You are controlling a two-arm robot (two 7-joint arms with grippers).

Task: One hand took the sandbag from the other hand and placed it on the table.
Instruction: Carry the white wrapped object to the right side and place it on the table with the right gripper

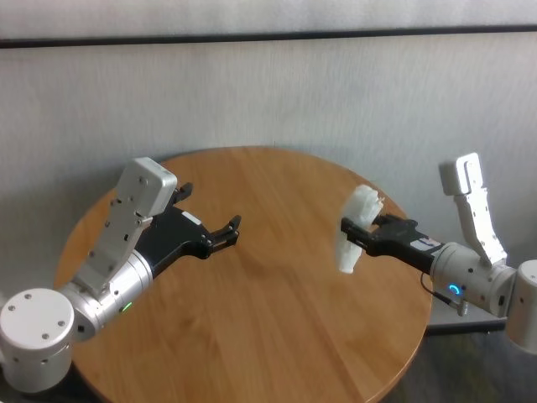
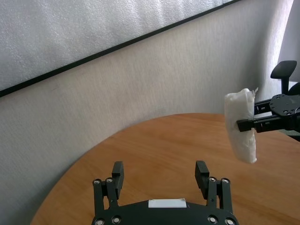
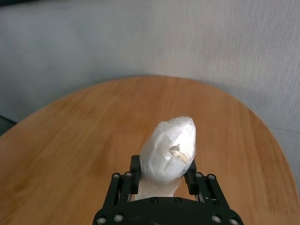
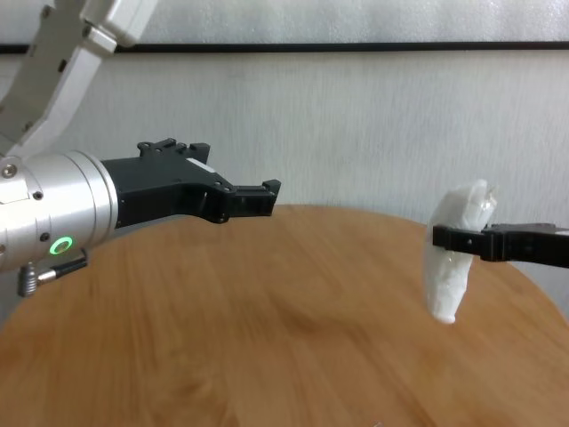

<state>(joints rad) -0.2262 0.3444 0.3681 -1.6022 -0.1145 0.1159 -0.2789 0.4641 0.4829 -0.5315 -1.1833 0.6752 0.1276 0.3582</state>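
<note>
The white lumpy sandbag [image 1: 352, 227] hangs upright in the air above the right side of the round wooden table [image 1: 252, 319]. My right gripper [image 1: 351, 228], with the blue-cyan light, is shut on the sandbag's middle; the bag also shows in the right wrist view [image 3: 171, 152], the chest view [image 4: 453, 253] and the left wrist view [image 2: 240, 124]. My left gripper [image 1: 231, 229], with the green light, is open and empty above the table's left half, well apart from the bag. Its open fingers [image 2: 117, 171] show in the left wrist view.
A grey wall [image 1: 277, 92] stands close behind the table. A black office chair [image 2: 283, 70] shows past the table's right side in the left wrist view. The tabletop between the two grippers [image 4: 293, 329] is bare wood.
</note>
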